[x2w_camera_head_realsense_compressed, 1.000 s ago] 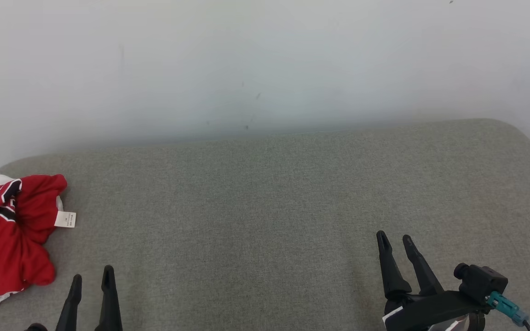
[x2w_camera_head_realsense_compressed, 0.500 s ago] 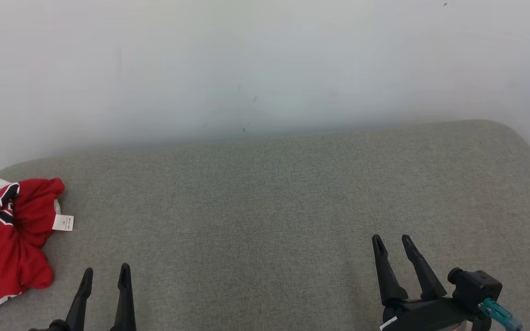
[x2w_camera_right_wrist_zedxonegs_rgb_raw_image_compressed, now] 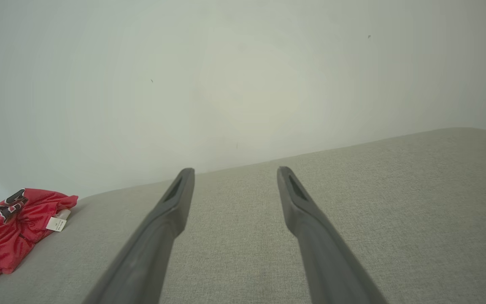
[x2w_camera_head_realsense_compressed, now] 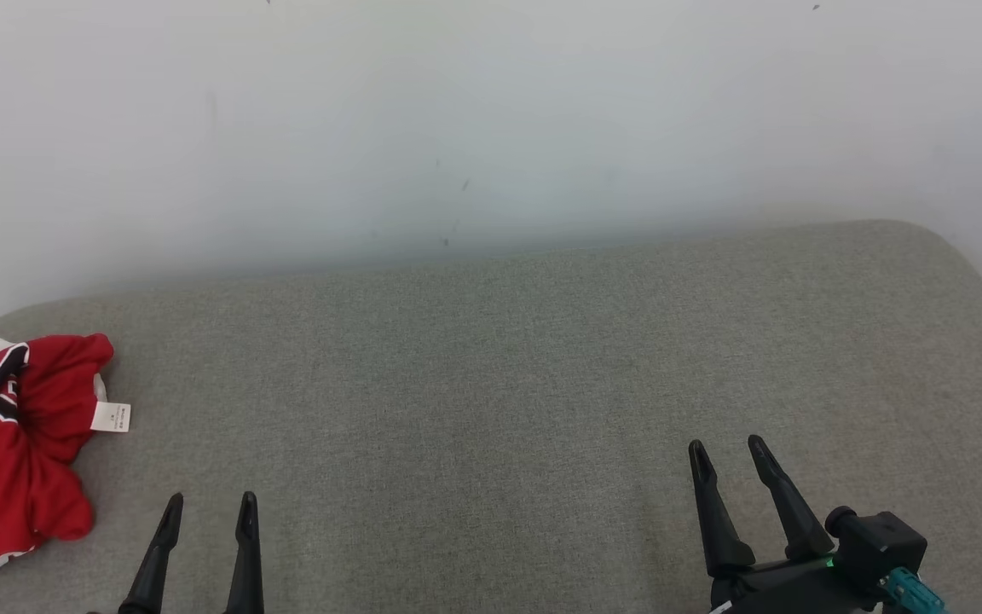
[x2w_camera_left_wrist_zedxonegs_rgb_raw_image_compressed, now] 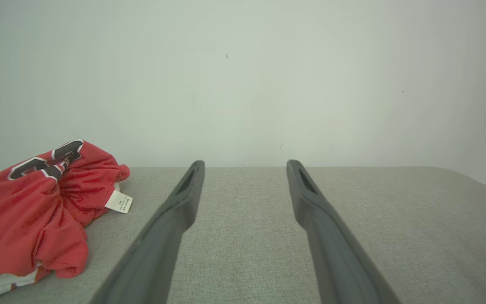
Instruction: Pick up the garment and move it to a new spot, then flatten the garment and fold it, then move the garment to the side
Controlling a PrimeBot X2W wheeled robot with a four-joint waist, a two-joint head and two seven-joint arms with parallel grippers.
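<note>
Two claws are seen low in the head view, both with their fingers spread apart and nothing held between them. The left claw is placed at the lower left, over the grey fabric-covered table, with its fingers pointed towards the pale wall behind. The right claw is placed at the lower right, well apart from the left one, with its fingers tilted slightly to the left. A small black camera is carried on its wrist.

The garment, a red jersey with black-and-white lettering and white trim, is left crumpled in a heap at the table's left end, near the rounded back corner, and is partly cut off by the picture's edge. A white label is turned out from its right side and laid on the table.

The garment is found near the left claw, to its left, and is not touched by it. In the left wrist view the heap is shown to the left of the left finger, with bare table between the two fingers. In the right wrist view the garment is seen at the lower left, well apart from the right claw
</note>
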